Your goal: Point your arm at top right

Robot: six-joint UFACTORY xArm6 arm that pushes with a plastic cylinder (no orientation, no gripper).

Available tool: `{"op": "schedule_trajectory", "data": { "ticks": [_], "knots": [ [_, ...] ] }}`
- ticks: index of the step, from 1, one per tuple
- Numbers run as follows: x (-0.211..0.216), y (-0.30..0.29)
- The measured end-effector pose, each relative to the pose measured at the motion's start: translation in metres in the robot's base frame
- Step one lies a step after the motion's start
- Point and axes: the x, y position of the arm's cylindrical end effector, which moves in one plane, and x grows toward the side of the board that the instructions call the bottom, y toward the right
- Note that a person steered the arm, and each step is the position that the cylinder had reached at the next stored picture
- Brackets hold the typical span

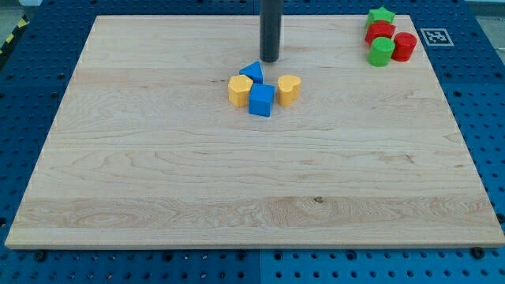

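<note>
nearest the camera lies the pale wooden board [252, 197], its lower stretch bare, all of it below my tip. farther up sits a tight cluster just below my tip: a blue cube-like block [261, 100] directly beneath it, a yellow hexagonal block [240, 90] down and to the view's left of it, a yellow heart-shaped block [289, 89] down and slightly to the view's right, and a blue triangular block [252, 72] almost touching, just left of and under my tip [270, 60]. there is no claw to open or close here; the arm ends in a dark straight rod that holds nothing, its end resting on the board above the cluster. the goal, the board's top right, lies well to the view's right of my tip and a little above it, where a green cylinder [381, 52], a red cylinder [404, 46], a red block [379, 32] of unclear shape and a green star-shaped block [381, 15] crowd together. to do this well, i judge the tip should slide rightward and slightly up along the open lane, leaving the blue triangular block undisturbed, and stop short of the red and green group rather than ploughing into it.
</note>
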Motion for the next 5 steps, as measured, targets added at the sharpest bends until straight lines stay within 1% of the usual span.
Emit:
{"op": "schedule_trajectory", "data": {
  "ticks": [1, 2, 3, 4, 5],
  "knots": [
    [0.006, 0.078],
    [0.030, 0.150],
    [0.077, 0.206],
    [0.061, 0.274],
    [0.040, 0.305]
  ]
}}
